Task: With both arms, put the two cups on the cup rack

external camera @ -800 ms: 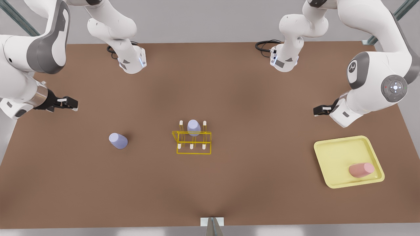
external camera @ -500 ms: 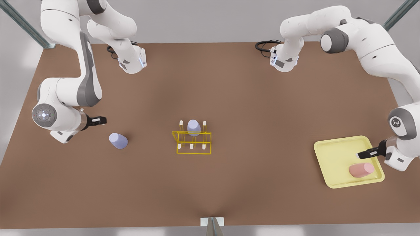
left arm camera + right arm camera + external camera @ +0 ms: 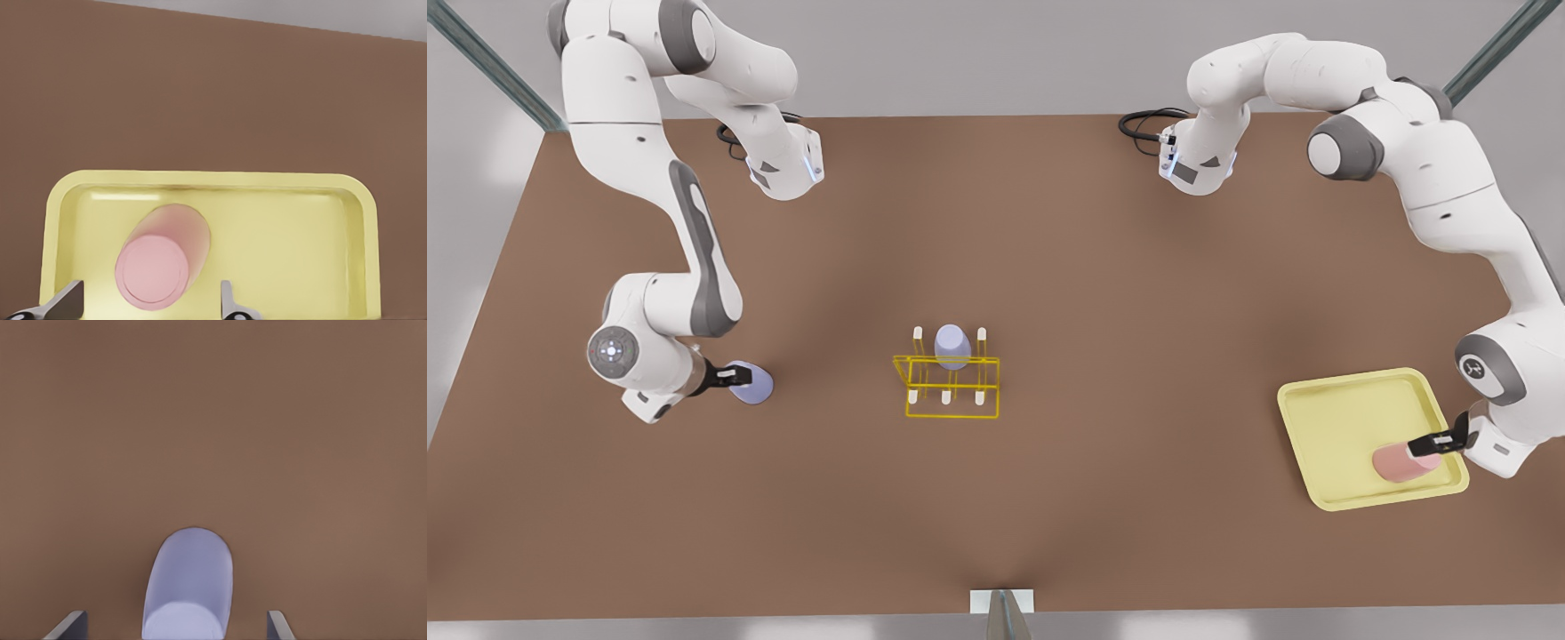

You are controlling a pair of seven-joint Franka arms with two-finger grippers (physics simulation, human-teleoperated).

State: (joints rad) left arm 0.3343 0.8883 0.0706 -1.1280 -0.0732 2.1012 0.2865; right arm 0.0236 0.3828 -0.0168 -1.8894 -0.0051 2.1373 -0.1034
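Observation:
A salmon-pink cup (image 3: 1398, 463) (image 3: 163, 257) stands upside down in a pale-yellow tray (image 3: 1343, 409) (image 3: 287, 227) at the front view's right. My left gripper (image 3: 1427, 442) (image 3: 150, 297) is open, one finger on each side of that cup. At the front view's left a lavender cup (image 3: 756, 385) (image 3: 190, 583) stands upside down on the table, and my right gripper (image 3: 734, 378) (image 3: 177, 620) is open around it. The yellow wire cup rack (image 3: 951, 391) stands mid-table with another lavender cup (image 3: 952, 345) on one of its back pegs.
The brown table (image 3: 1094, 267) stretches between the arms. Both arm bases (image 3: 783, 169) (image 3: 1196, 164) stand at the far edge with black cables. A small white bracket (image 3: 1002, 602) sits at the near table edge.
Both arms swung down from the table's sides. The right gripper came to the loose lavender cup and the left gripper came over the tray to the pink cup. The cups have not moved.

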